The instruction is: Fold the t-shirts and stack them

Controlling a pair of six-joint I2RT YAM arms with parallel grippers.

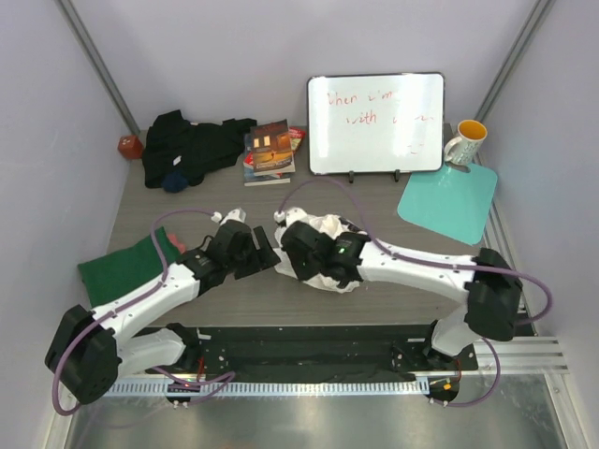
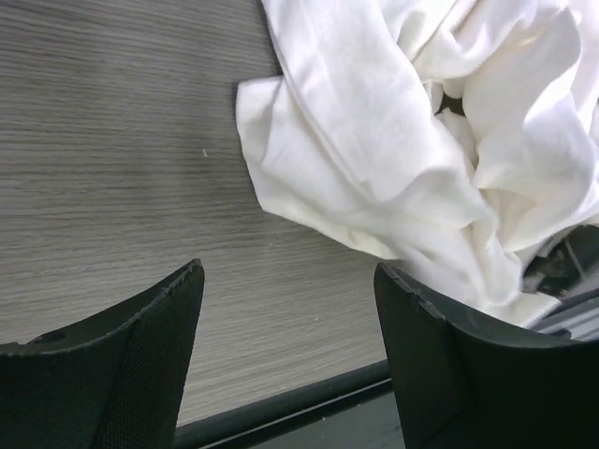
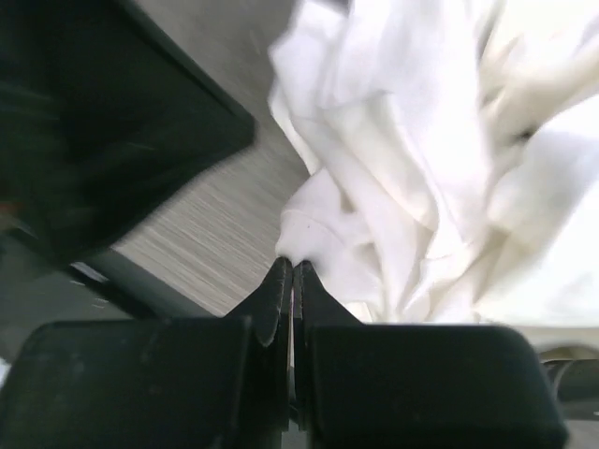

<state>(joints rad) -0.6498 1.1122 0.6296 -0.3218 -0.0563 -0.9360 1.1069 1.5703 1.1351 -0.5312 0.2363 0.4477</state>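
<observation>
Gray Table, Bunched-Up Shirt

Gray wood table (image 1: 281,299) sits between pale walls. In the middle lies the white t-shirt (image 2: 374,140), all bunched up. The right gripper (image 3: 293,273) has its jaws pressed tight together, pinching an edge of the white t-shirt. The left gripper (image 2: 290,323) is just beside the shirt at its 9 o'clock, with jaws wide apart and nothing in them. The black t-shirt (image 1: 192,145) lies in a heap at 11 o'clock on the table. The dark green t-shirt (image 1: 122,269) lies at 9 o'clock. Books (image 1: 271,150) and a whiteboard (image 1: 374,122) are at 12 o'clock.
</observation>
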